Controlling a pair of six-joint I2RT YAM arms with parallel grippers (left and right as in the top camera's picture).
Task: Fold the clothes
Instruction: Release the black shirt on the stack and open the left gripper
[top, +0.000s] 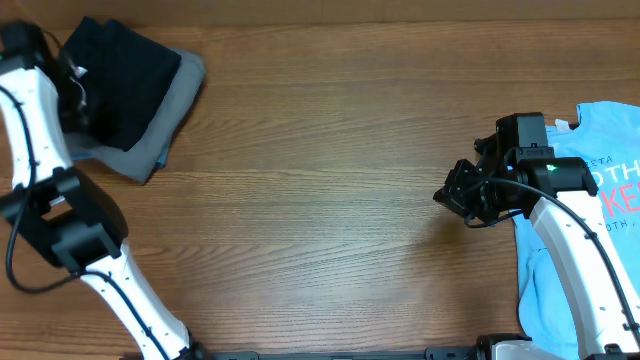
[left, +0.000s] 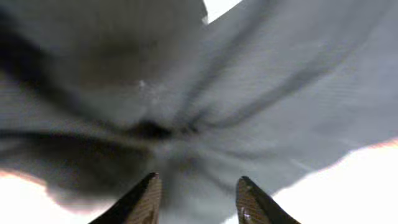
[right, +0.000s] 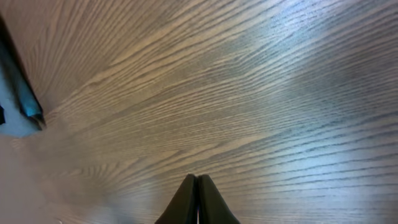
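left fingers (left: 140, 202) parted at black shirt (top: 120, 70); right fingers (right: 186, 202) clenched; tee (top: 605, 128) print partial.

L arm (top: 35, 120): white tube links, chunky black joint blocks, thin black cable alongside. R arm (top: 560, 240): same white/black build, black cable run over link, small blue LED (top: 550, 168) on black wrist housing. L fingers (left: 144, 200): dark, tapered, tan-lit edges. R fingers (right: 186, 202): dark, slim, pointed tips.
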